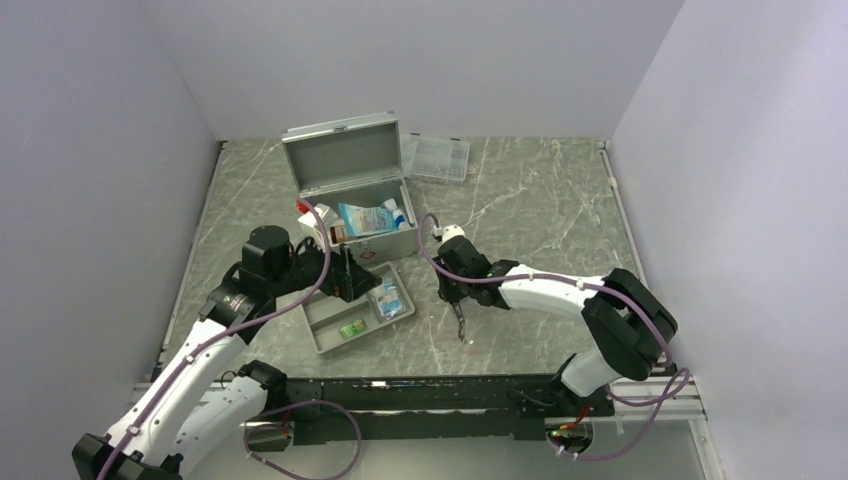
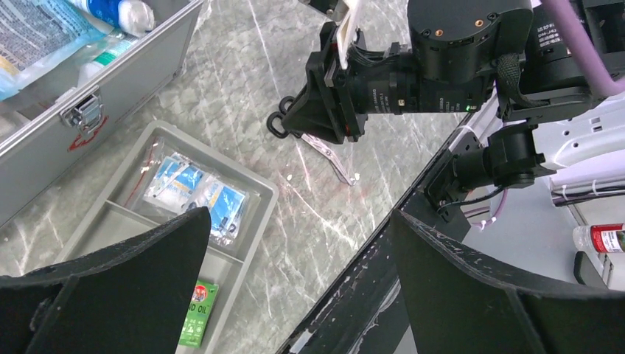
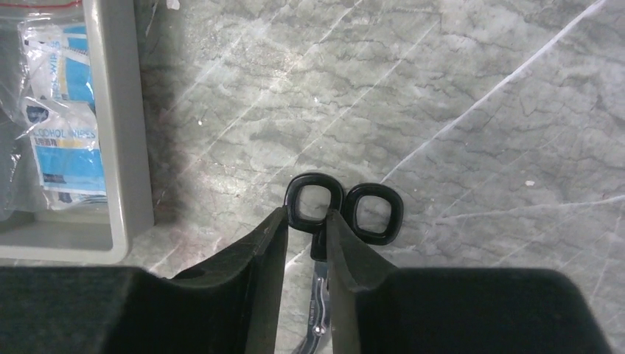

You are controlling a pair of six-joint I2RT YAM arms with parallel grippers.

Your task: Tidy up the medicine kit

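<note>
The medicine kit (image 1: 345, 160) stands open on the bench (image 1: 540, 220), lid upright. Behind its lid, a narrow strip of bench runs to the back wall. To the kit's right lies a broad stretch of bare marble. Only a clear plastic case (image 1: 437, 158) sits there, just beside the lid's right end.

A shallow grey tray (image 1: 368, 334) lies just in front of the kit, askew to its front wall and apart from it. The left gripper (image 1: 350, 278) hovers between kit and tray, jaws spread wide. In front of the kit's right corner, the right gripper (image 1: 457, 300) points down, its jaws parted over a pair of scissors (image 1: 460, 325).

The overhead view shows the kit's inside: a large blue packet (image 1: 365, 217) and a few small bottles. The left wrist view shows the latch and red mark on the kit's front. It also shows the scissors' blade lying on the marble beneath the right gripper, short of the bench's near edge. The right wrist view shows the gap itself: the jaws stand apart around the shank just below the two black handle loops.

The tray's end compartment holds clear-wrapped blue wipe packets (image 3: 63, 147). The next compartment holds a small green sachet (image 2: 197, 317).
</note>
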